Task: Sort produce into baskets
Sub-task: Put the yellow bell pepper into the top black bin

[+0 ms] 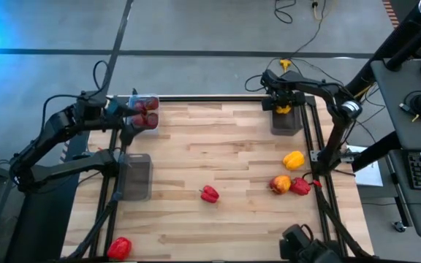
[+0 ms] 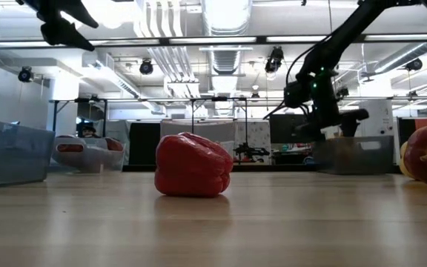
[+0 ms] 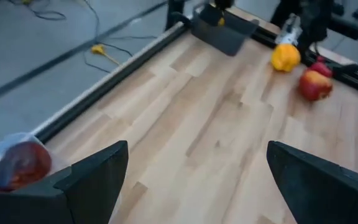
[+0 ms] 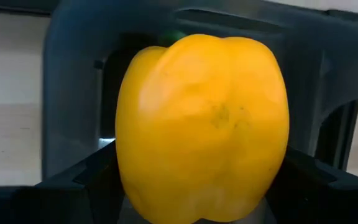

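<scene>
My right gripper (image 1: 283, 103) is shut on a yellow pepper (image 4: 201, 124) in the grey basket (image 1: 285, 121) at the table's far right. My left gripper (image 1: 128, 123) is open and empty in the air beside the far-left basket (image 1: 145, 112), which holds dark red produce (image 3: 22, 163). A second basket (image 1: 137, 176) stands on the left. On the table lie a red pepper (image 1: 209, 193), a yellow pepper (image 1: 293, 159), an orange-red fruit (image 1: 280, 184), a red pepper (image 1: 301, 187) and a red piece (image 1: 119, 248). My right gripper pinches the yellow pepper by its two opposite sides (image 4: 129, 168), one finger (image 4: 82, 183) on each side. The pepper is lowered into the grey basket, with the basket's wall (image 4: 73, 74) behind it.
Black frame rails (image 1: 313, 146) run along the table's edges. The three pieces at the right lie close to the right rail. In the low view the red pepper (image 2: 193, 165) lies mid-table, with bare wood around it.
</scene>
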